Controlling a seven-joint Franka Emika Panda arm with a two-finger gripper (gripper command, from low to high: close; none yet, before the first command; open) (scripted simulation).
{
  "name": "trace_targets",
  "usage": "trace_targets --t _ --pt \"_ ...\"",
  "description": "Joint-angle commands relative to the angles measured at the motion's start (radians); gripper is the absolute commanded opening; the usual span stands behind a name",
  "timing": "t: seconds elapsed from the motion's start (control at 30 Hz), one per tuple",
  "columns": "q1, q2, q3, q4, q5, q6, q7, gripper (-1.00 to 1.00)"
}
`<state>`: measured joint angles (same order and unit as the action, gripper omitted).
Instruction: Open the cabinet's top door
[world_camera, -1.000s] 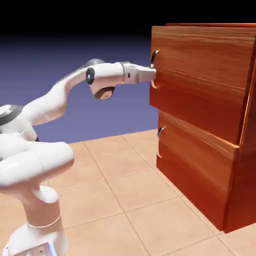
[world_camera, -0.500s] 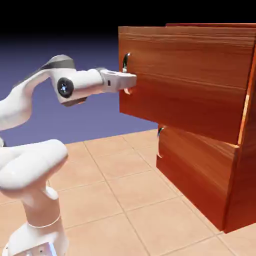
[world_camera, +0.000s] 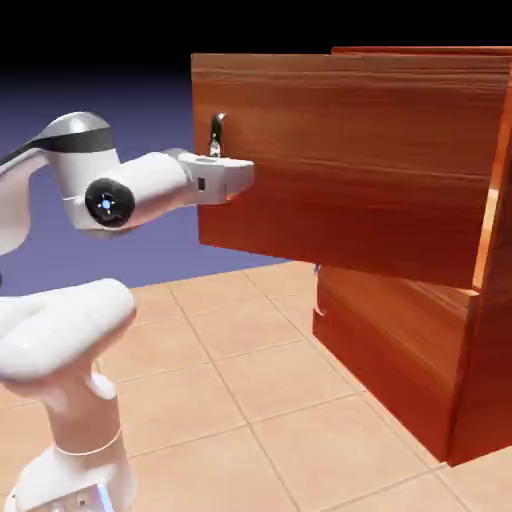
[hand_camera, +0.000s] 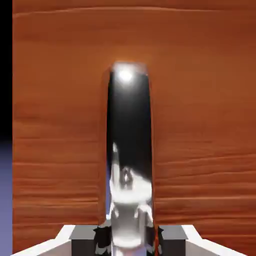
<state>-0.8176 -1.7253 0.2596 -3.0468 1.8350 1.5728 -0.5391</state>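
At the free edge of the top door (world_camera: 340, 165), well away from the hinged side, the curved handle (hand_camera: 129, 120) is gripped by the tool (hand_camera: 128, 242), its fingertips closed on the two sides of the bar. By this placement, presumably, the pull is given its best leverage and slipping along the bar is resisted. The door is swung out from the cabinet (world_camera: 400, 360), its hinged side at the exterior view's right; the lower panel (world_camera: 395, 340) is left shut, partly hidden beneath. In the exterior view the opening angle and the bent arm (world_camera: 140, 195) are shown, but the fingertips are masked by the hand. In the hand view the grip itself is revealed, with the handle centred between the fingertips, whereas neither hinge nor lower panel is included.
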Motion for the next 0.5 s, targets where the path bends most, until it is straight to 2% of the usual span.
trace_targets --t 0.0,0.2,0.47 --pt "-0.005 0.018 -0.036 0.001 -0.033 -0.020 -0.016 -1.00" --pt "-0.080 0.148 -0.230 0.026 -0.211 -0.195 -0.117 -1.00" --pt "-0.369 0.185 -0.208 0.034 -0.152 -0.504 -0.131 -1.00"
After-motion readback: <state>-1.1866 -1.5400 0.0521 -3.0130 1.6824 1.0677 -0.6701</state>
